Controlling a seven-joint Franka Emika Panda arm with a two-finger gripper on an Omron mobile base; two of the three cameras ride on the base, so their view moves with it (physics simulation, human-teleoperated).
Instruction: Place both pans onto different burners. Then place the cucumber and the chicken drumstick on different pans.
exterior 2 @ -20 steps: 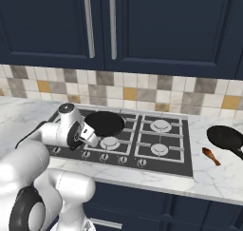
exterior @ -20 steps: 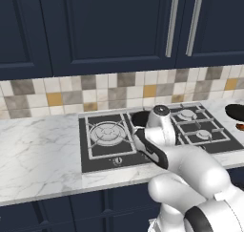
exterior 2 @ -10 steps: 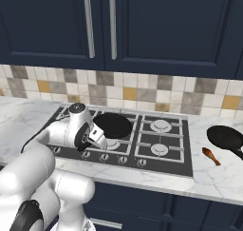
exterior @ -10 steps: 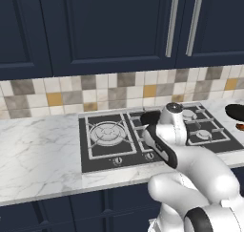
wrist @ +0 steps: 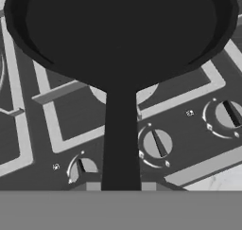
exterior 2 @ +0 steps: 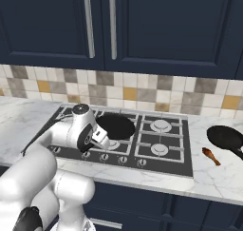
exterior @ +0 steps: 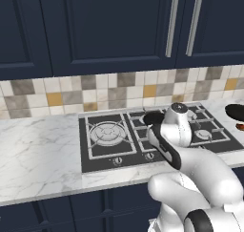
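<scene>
Pan [exterior 2: 115, 126]: round, shallow, matte black, long thin straight handle; held level above cooktop [exterior 2: 163, 158], over middle burners, handle pointing back toward gripper [exterior 2: 100, 140]. Hand view shows its bowl [wrist: 120, 28] up top, handle running down to bottom edge, knobs [wrist: 156, 144] beneath. Jaws closed tight on handle end. 2nd pan [exterior 2: 227, 138] sits on counter [exterior 2: 216, 178] right of cooktop, well apart; drumstick [exterior 2: 210, 155] lies just beside it, small, orange-brown. Vs 1 s ago: arm and pan have shifted slightly right, still over about the same burners; 2nd pan and drumstick unmoved. Hidden: fingertips themselves only partly visible in hand view; in left base view the wrist covers most of the held pan, rim [exterior: 153, 117] only. 2nd pan cut by frame edge in left base view.
</scene>
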